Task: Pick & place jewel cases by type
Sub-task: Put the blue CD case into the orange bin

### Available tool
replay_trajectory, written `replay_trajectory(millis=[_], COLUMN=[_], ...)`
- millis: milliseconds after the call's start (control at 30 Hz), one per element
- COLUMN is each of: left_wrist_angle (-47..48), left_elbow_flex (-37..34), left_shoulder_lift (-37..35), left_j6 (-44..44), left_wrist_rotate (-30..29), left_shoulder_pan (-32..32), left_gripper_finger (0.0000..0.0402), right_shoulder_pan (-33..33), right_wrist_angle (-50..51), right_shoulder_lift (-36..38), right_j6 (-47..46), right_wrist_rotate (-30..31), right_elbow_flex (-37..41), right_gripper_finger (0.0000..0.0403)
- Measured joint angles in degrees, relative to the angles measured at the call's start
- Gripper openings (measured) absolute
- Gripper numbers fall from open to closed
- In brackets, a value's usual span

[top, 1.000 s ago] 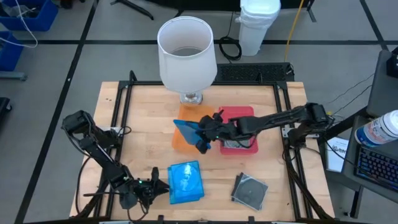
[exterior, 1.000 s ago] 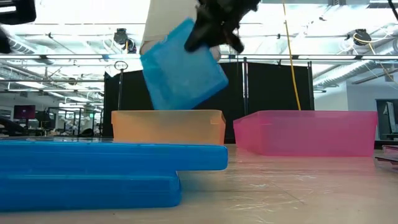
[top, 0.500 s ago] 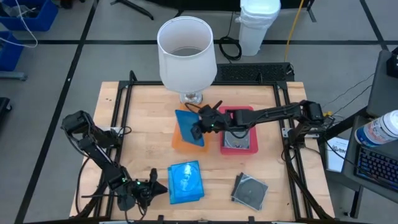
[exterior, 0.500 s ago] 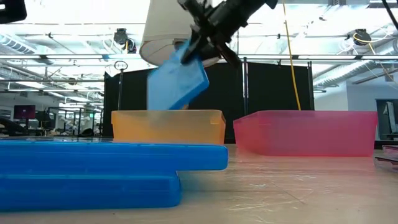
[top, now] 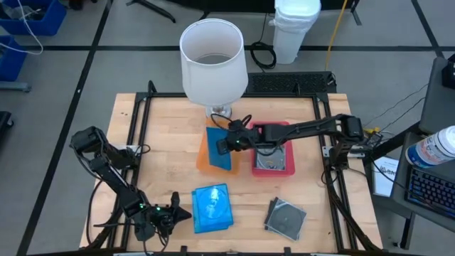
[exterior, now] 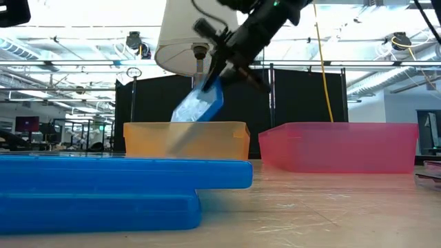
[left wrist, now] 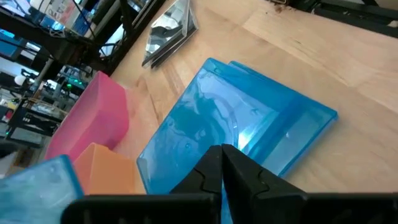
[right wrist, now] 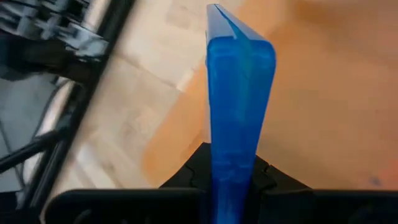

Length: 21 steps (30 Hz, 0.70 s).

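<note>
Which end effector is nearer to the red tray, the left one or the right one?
Right. The right end effector holds a blue case over the orange tray, beside the red tray. The left end effector is by the table's front edge.

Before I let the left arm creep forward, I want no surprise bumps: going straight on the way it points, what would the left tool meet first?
Probably the blue jewel cases stacked on the table: the shut left tool points straight at their near edge. How near is unclear.

Glossy translucent plastic blue jewel cases on matt wood table.
</note>
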<state>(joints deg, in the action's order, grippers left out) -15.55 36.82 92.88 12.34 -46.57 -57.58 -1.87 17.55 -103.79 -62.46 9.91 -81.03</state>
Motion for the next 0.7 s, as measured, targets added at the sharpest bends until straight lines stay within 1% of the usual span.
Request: replay_trajectory(millis=[167, 300, 467, 700], left_wrist_angle=[0.36, 0.71, 1.18, 1.25], left_elbow_flex=[0.0, 0.0, 0.0, 0.0], left_shoulder_lift=[0.0, 0.0, 0.0, 0.0], left_j6=[-0.02, 1.08, 1.03, -0.43], left_wrist_rotate=[0.0, 0.0, 0.02, 0.04], left_shoulder_pan=[-0.04, -0.04, -0.04, -0.04], left_gripper_finger=[0.0031, 0.002, 0.0004, 0.0034], right_shoulder_pan=[-0.71, -1.18, -1.48, -1.35], right_wrist_angle=[-3.56, -5.16, -5.39, -5.18], right_shoulder_lift=[-3.39, -4.34, -4.59, -4.59], right_j6=[-0.59, -1.58, -1.46, -0.22], right_wrist_rotate=[-3.99, -4.0, -3.88, -3.66], right_elbow_flex=[-0.11, -0.11, -0.09, -0.07], right_gripper_finger=[0.0023, 0.0022, 0.0044, 0.0051])
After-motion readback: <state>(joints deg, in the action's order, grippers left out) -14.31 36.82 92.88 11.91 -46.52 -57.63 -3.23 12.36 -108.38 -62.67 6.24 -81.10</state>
